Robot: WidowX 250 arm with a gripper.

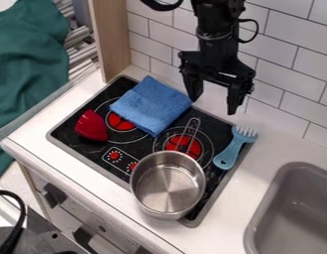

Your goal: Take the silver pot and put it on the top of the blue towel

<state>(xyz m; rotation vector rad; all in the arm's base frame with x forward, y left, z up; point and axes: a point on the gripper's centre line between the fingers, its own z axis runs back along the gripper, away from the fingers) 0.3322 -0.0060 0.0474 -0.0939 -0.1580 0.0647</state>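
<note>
silver pot (pixel 168 186), one, off the blue towel (pixel 151 105); my fingers (pixel 235 99), spread, empty; left for me: grasp, lift, placement.

Shiny metal pot (pixel 167 191) w/ smooth walls; towel (pixel 151 105) matt cloth (bit rough).

We see one black arm (pixel 219 22) coming in from the top edge, wrist pointing down, cable loop (pixel 256 31) at its side. We see the end effector (pixel 214 105) hanging fingers-down, fingers (pixel 235 99) spread wide, nothing between them.
</note>
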